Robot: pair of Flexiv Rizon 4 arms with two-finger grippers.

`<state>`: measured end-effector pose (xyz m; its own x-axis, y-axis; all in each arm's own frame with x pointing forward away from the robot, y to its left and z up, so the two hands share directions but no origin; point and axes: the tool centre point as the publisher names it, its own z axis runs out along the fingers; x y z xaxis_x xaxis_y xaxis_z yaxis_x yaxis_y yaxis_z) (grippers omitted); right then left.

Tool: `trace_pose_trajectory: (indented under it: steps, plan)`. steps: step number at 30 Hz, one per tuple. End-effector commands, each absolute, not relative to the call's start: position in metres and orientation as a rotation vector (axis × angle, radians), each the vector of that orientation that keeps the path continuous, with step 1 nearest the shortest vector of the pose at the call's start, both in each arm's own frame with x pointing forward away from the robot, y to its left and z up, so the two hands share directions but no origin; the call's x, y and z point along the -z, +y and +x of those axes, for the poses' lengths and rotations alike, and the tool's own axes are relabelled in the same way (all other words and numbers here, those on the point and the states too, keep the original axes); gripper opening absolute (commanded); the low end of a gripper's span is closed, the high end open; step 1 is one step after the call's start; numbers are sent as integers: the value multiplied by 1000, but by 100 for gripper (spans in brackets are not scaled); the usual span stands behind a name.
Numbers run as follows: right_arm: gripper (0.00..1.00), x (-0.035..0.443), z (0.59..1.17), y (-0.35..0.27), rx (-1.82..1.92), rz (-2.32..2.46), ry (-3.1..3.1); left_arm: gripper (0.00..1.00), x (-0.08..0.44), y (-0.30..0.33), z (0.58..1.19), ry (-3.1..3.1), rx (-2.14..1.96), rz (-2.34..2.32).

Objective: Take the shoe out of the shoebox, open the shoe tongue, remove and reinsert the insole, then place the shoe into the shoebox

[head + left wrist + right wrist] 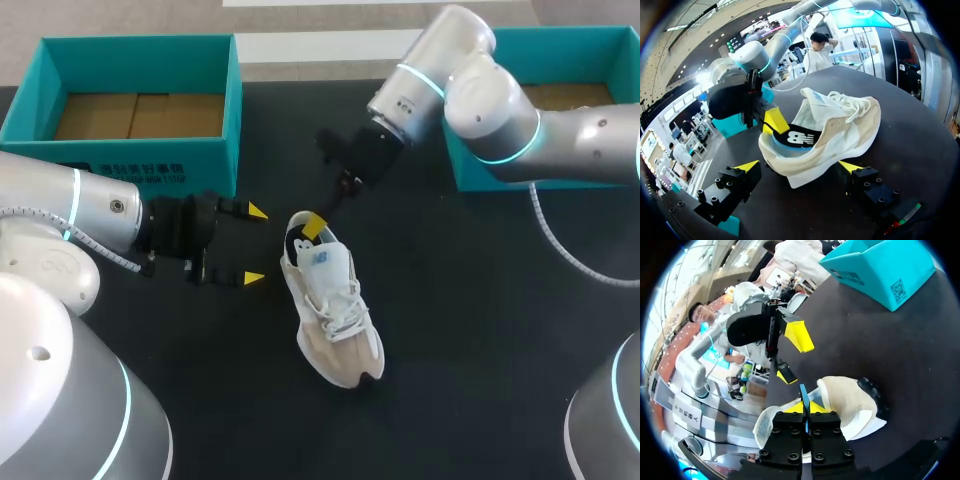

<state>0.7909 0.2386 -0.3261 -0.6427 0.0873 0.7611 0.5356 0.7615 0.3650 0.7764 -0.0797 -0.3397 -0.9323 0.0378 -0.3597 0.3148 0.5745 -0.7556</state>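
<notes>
A beige and white shoe lies on the black table, toe toward me and heel toward the boxes. My right gripper is at the heel opening, shut on the thin blue edge of the insole. In the left wrist view the dark insole shows inside the shoe, with the right gripper pinching its heel end. My left gripper stands open just left of the heel, touching nothing. Its yellow tips straddle the shoe's heel from a short way off.
A teal shoebox with a cardboard floor stands at the back left, just behind my left gripper. A second teal box stands at the back right, partly behind my right arm. The table in front of and right of the shoe is bare.
</notes>
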Motion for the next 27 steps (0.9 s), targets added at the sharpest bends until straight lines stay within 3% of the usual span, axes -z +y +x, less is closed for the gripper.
trace_pose_trajectory:
  steps: [1, 6, 9, 22, 27]
  plan:
    - [0, 328, 791, 237, 755, -474, -2188, 100, 340, -80, 776, 2508, 1286, 290]
    - [0, 326, 786, 235, 768, -485, -2189, 100, 340, -80, 776, 2508, 1286, 290]
    - [26, 324, 783, 234, 777, -496, -2192, 100, 340, -80, 776, 2508, 1286, 290]
    - [39, 298, 776, 231, 776, -520, -2242, 100, 340, -80, 776, 2508, 1286, 290]
    - [49, 283, 784, 226, 829, -544, -2293, 100, 340, -80, 776, 2508, 1286, 290]
